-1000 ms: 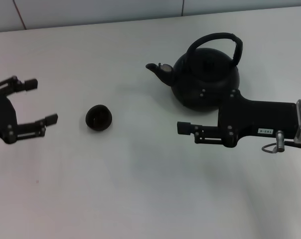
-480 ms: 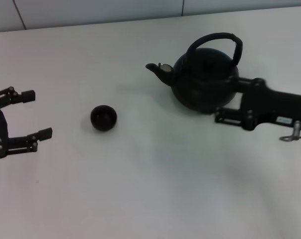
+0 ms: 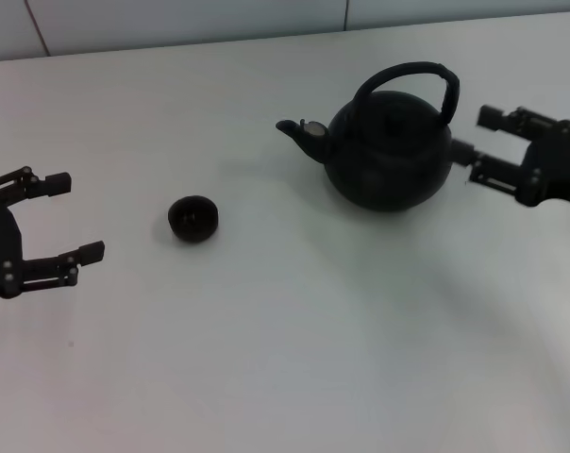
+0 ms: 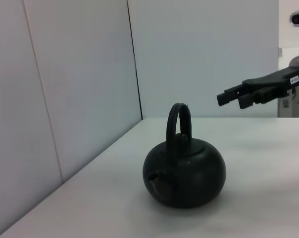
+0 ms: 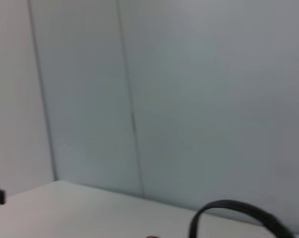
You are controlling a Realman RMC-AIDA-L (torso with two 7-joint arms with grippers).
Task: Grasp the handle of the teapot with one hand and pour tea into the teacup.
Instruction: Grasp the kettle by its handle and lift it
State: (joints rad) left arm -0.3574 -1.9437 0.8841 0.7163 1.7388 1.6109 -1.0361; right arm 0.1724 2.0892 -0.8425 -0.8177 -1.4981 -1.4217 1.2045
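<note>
I am holding my right gripper (image 3: 481, 144) spread apart just right of the teapot (image 3: 387, 159), lining up with its handle (image 3: 410, 79); my left gripper (image 3: 73, 215), also spread, is waiting well left of the teapot, beyond the teacup (image 3: 192, 218).

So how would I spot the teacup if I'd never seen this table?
Start at the teapot on the white table. Follow its spout toward the left gripper; between them sits the teacup, a small dark round bowl with no handle.

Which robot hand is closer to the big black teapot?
The right gripper. It sits just beside the teapot, jaws open, on the side away from its spout. The left gripper is far off, beyond the teacup.
</note>
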